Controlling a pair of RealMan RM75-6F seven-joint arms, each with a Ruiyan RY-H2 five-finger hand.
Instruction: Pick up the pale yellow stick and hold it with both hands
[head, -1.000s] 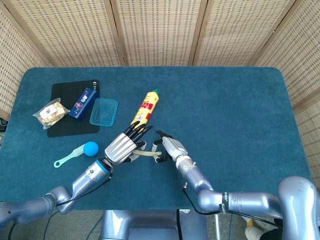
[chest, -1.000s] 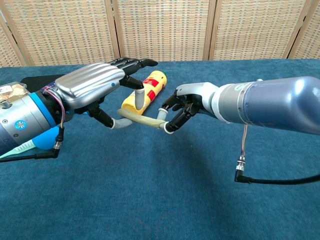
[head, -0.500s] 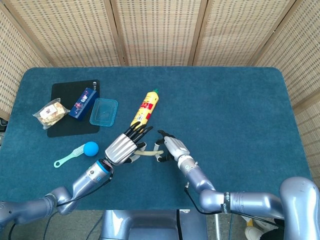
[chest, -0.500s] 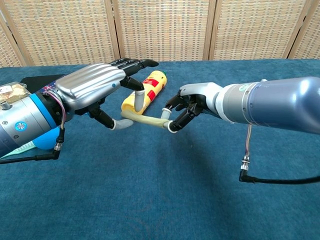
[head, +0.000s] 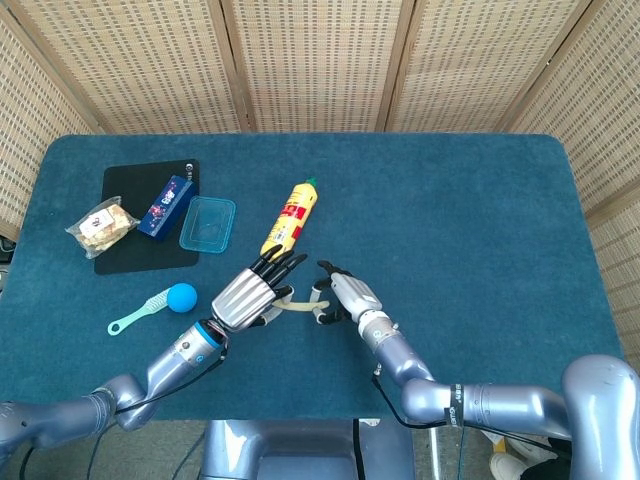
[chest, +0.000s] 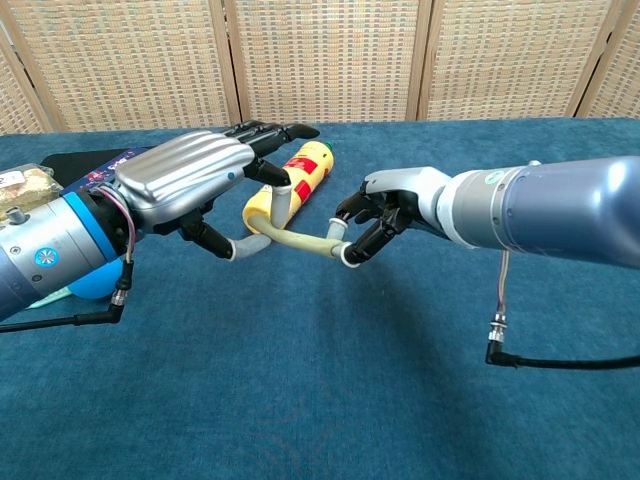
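Chest view: pale yellow stick (chest: 298, 241) is off worktop (chest: 320, 400), right hand (chest: 388, 212) and left hand (chest: 205, 180) each pinching one end; task still under way.

A teal-covered table (head: 470, 210) carries a yellow bottle (head: 290, 216) just beyond the left hand (head: 243, 296), with a clear container (head: 208, 223) and black mat (head: 128, 190) farther left.

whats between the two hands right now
The pale yellow stick spans the gap, one end in the left hand, the other pinched by the right hand; the chest view shows it best.
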